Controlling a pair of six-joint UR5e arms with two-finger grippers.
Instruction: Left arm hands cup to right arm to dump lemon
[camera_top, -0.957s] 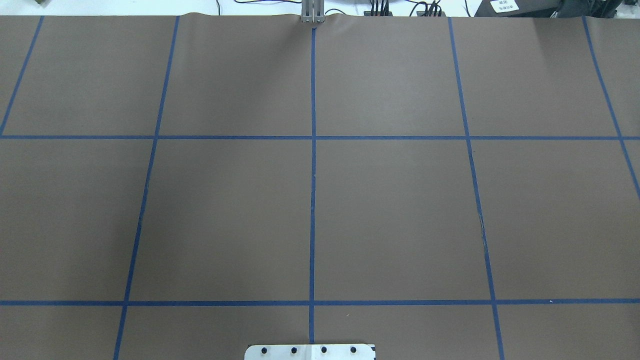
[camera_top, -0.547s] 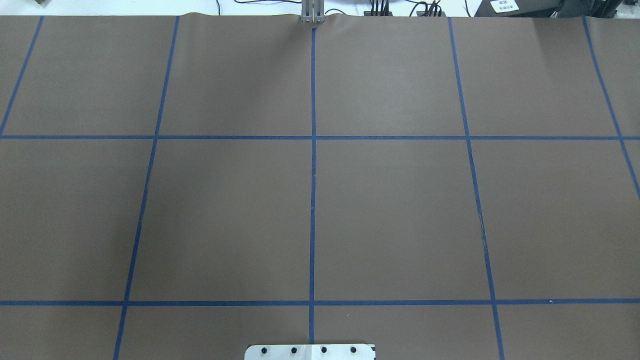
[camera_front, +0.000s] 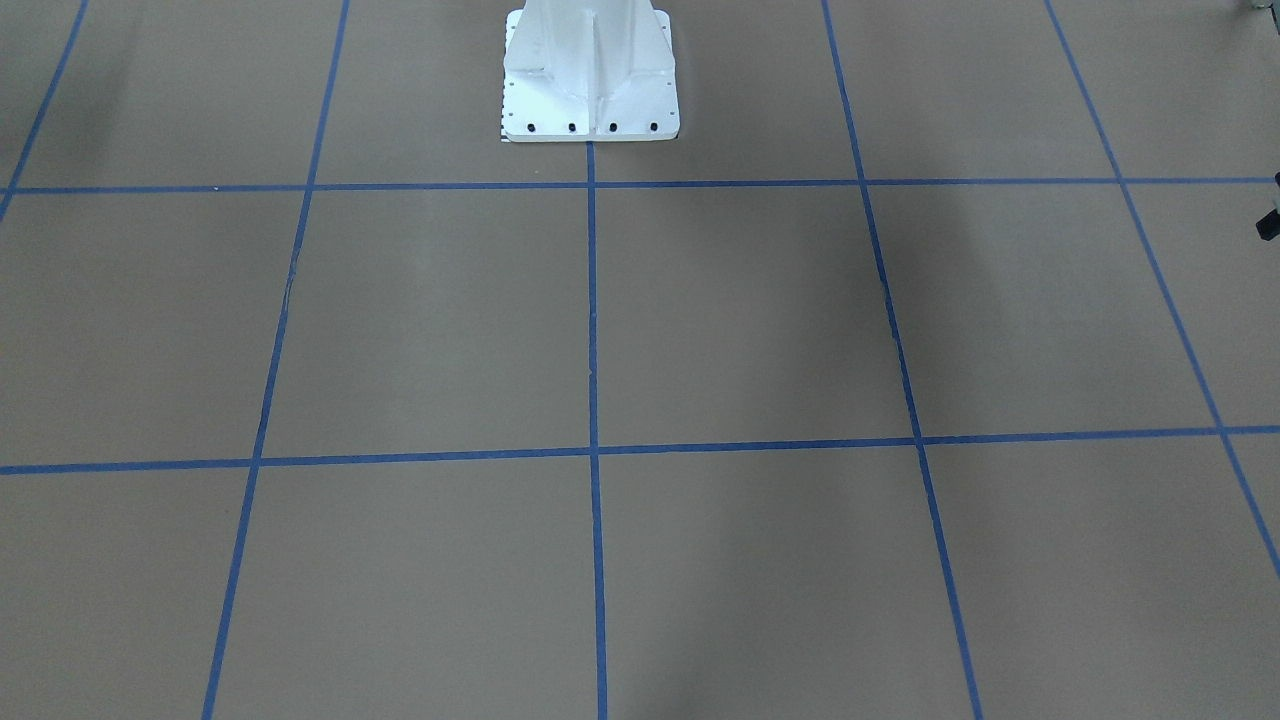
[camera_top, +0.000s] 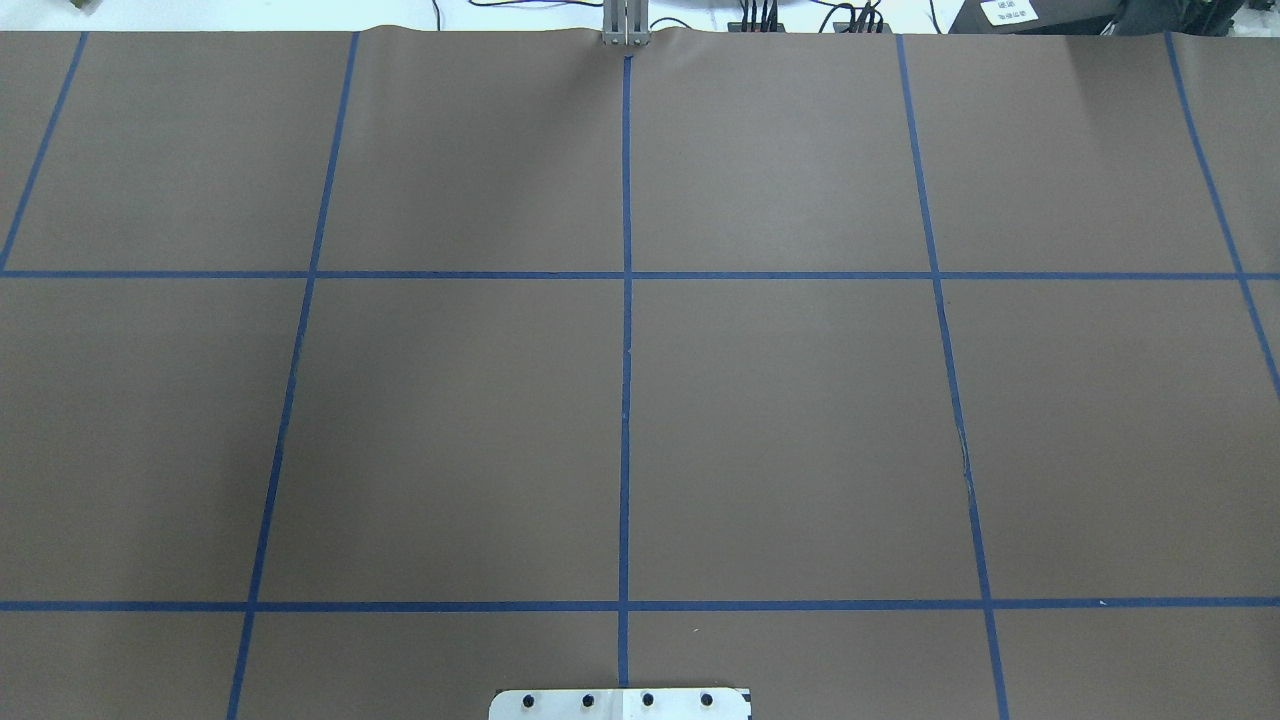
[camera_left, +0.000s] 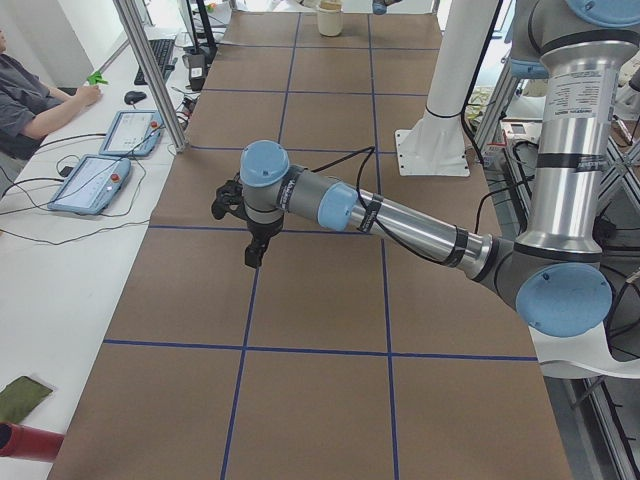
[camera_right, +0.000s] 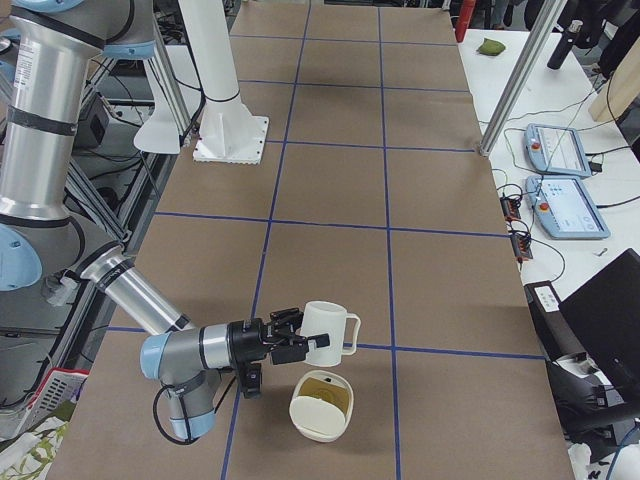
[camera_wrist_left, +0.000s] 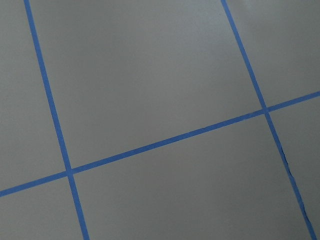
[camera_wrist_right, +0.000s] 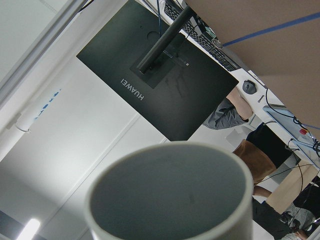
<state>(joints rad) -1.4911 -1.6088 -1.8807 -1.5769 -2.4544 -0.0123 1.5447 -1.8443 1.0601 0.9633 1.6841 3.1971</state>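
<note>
- Looking at the right-side view, you find the cup (camera_right: 322, 328) in the lower middle of the frame. It is tilted and off the bench (camera_right: 440, 300), against the tips of the right fingers (camera_right: 292, 350).
- Those fingers grip it, but you cannot tell from this angle how far apart they stand.
- Just below the cup in that frame, a cream bowl (camera_right: 322, 425) rests on the bench. A dull yellowish surface shows inside it.
- In the right wrist view, the cup's grey inside fills the lower frame, with a dark monitor (camera_wrist_right: 150, 75) above it.
- In the left-side view, the left fingers (camera_left: 256, 248) hang over the bench at centre left, pointing down. You cannot tell how open they are.
- The overhead view gives you brown bench crossed by blue tape lines (camera_top: 626, 350).
- A person (camera_left: 30, 95) sits at the upper left of the left-side view.
</note>
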